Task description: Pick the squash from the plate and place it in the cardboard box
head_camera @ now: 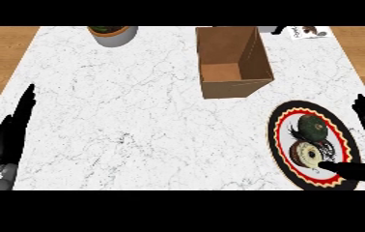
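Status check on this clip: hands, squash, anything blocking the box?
Left hand open, resting at left edge. Right hand open at the plate, holding nothing. Squash on plate beside a donut. Path to box unobstructed.

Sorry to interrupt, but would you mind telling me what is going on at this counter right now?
A humanoid robot is at a marble counter, about to move a squash from a patterned plate into the open cardboard box. The squash lies on the plate beside a round, ring-shaped item. The right robot hand is over the plate's near edge, a fingertip by the ring-shaped item; it holds nothing. The left robot hand rests open at the left edge.
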{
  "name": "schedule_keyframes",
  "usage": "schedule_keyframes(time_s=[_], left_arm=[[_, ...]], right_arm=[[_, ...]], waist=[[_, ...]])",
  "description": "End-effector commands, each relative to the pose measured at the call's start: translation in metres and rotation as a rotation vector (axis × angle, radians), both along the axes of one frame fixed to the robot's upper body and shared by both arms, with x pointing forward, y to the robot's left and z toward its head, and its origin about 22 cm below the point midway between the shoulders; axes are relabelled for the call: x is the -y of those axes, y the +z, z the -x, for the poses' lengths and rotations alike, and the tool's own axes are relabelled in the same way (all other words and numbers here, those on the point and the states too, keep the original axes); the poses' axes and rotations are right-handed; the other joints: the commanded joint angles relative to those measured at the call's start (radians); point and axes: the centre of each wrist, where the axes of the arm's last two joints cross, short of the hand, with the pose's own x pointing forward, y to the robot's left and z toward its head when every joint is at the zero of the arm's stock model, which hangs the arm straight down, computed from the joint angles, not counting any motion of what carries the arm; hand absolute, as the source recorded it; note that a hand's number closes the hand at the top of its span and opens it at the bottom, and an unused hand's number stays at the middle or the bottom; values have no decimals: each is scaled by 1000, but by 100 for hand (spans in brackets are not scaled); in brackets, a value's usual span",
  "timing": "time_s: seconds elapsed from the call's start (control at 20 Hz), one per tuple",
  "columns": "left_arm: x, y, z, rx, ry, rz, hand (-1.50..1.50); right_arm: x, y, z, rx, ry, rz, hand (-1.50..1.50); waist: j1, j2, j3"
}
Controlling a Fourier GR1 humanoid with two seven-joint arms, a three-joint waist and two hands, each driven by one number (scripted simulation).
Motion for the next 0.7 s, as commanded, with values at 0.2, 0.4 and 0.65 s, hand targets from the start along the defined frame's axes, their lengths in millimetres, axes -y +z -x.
schedule_keyframes(time_s=[0.2,0.4,0.65], left_arm=[[4,0,-18,-14,0,4,0],[10,-2,-19,-18,-9,11,0],[-1,14,-21,-18,-9,-8,0]], right_arm=[[75,-40,43,117,41,26,-150],[99,-6,26,15,24,342,-150],[110,23,13,-198,118,522,-150]], waist=[[22,-6,0],[33,-3,-1],[37,-8,-3]])
